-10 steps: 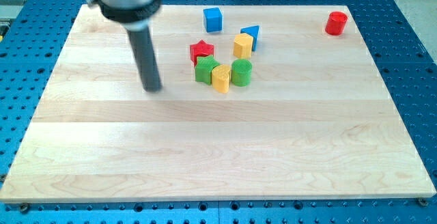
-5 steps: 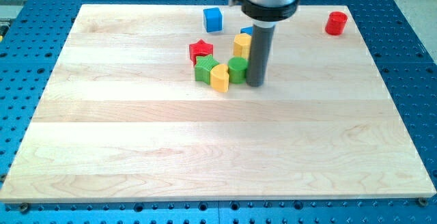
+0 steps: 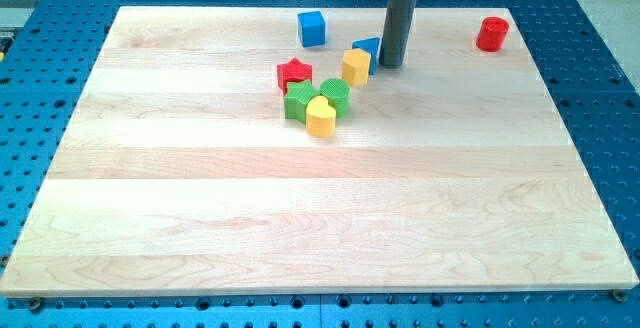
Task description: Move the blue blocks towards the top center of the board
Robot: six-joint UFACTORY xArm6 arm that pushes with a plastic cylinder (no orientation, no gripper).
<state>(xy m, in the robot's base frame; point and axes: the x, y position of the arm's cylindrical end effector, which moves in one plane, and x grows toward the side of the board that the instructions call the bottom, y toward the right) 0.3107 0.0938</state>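
Observation:
A blue cube point(image 3: 312, 28) stands near the board's top centre. A second blue block point(image 3: 366, 50), partly hidden behind a yellow block, sits to its lower right. My tip point(image 3: 391, 65) rests on the board just right of that second blue block, touching it or nearly so. The dark rod rises from there out of the view's top.
A yellow block point(image 3: 355, 67) stands against the second blue block's lower left. A red star point(image 3: 294, 73), a green block point(image 3: 298, 100), a green cylinder point(image 3: 336, 96) and a yellow heart point(image 3: 320, 117) cluster below. A red cylinder point(image 3: 491, 33) stands at the top right. The wooden board point(image 3: 300, 218) lies on a blue perforated table.
My tip swept from the left to the right of the cluster, then moved up beside the second blue block. The green cylinder was nudged left.

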